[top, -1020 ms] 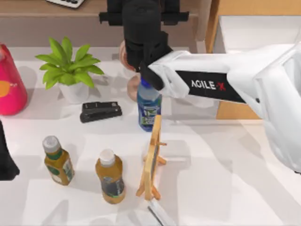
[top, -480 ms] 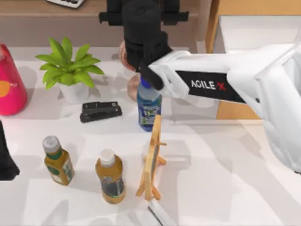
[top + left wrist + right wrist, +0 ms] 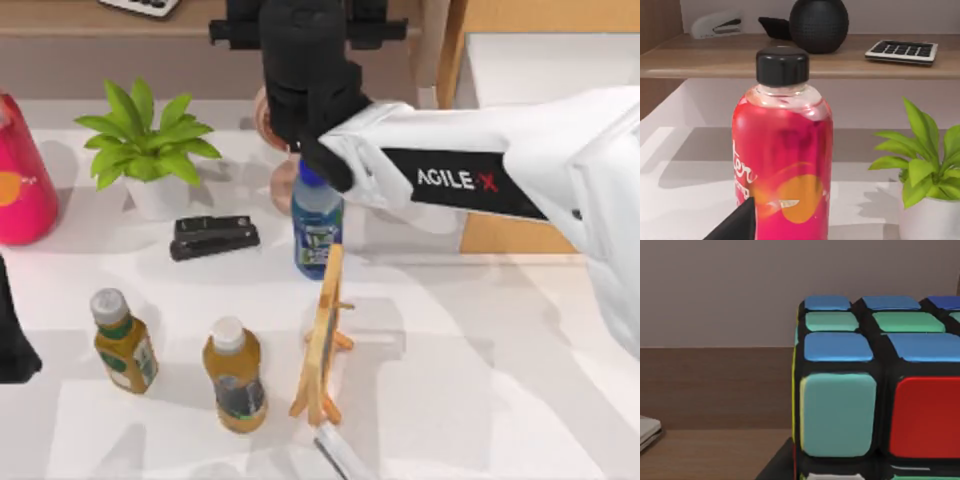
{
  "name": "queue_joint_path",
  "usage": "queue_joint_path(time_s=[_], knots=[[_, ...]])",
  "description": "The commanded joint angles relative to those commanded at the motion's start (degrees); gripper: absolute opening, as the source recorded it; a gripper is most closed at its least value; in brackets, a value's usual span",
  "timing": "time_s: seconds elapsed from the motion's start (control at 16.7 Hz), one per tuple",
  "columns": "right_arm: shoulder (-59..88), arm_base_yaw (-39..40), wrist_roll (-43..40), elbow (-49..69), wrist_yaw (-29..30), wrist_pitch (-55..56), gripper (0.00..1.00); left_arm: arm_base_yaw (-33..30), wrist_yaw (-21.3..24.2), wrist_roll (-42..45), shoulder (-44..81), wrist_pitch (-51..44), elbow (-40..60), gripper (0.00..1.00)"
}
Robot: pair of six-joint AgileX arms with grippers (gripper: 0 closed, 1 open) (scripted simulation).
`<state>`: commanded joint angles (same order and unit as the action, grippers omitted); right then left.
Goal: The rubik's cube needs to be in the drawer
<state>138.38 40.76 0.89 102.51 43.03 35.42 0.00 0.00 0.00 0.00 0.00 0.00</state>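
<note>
Cluttered white table (image 3: 480, 330) below: right gripper (image 3: 300, 40) hangs at the back shelf, clamped on the rubik's cube (image 3: 875, 390). I should swing right over the drawer (image 3: 560, 70), clearing its wall, before releasing.

A white bench (image 3: 470, 380) is carrying a scatter of things. A potted green plant (image 3: 148, 150) is standing toward the back left, with a pink-red bottle (image 3: 22, 175) sitting at the left edge. A black stapler (image 3: 213, 237) is lying just in front of the plant, and a blue-capped bottle (image 3: 318, 222) is standing to its right. Two amber bottles (image 3: 124, 341) (image 3: 234, 374) are standing nearer the front, beside a small wooden easel (image 3: 324, 338). Behind the bench, a brown wooden shelf (image 3: 850, 62) is holding a calculator (image 3: 901, 50), a dark round object (image 3: 819, 25) and a pale stapler (image 3: 718, 24).
</note>
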Motion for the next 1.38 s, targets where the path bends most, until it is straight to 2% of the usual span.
queue_joint_path(time_s=[0.36, 0.6, 1.08, 1.38], knots=[[-0.41, -0.26, 0.26, 0.37, -0.48, -1.53, 0.00, 0.00, 0.00, 0.00, 0.00, 0.00, 0.00, 1.00], [-3.61, 0.09, 1.26, 1.70, -3.38, -11.30, 0.00, 0.00, 0.00, 0.00, 0.00, 0.00, 0.00, 1.00], [-13.28, 0.14, 4.44, 7.12, -14.83, -47.46, 0.00, 0.00, 0.00, 0.00, 0.00, 0.00, 0.00, 1.00], [-17.87, -3.09, 6.14, 12.35, -23.18, -72.87, 0.00, 0.00, 0.00, 0.00, 0.00, 0.00, 0.00, 1.00]])
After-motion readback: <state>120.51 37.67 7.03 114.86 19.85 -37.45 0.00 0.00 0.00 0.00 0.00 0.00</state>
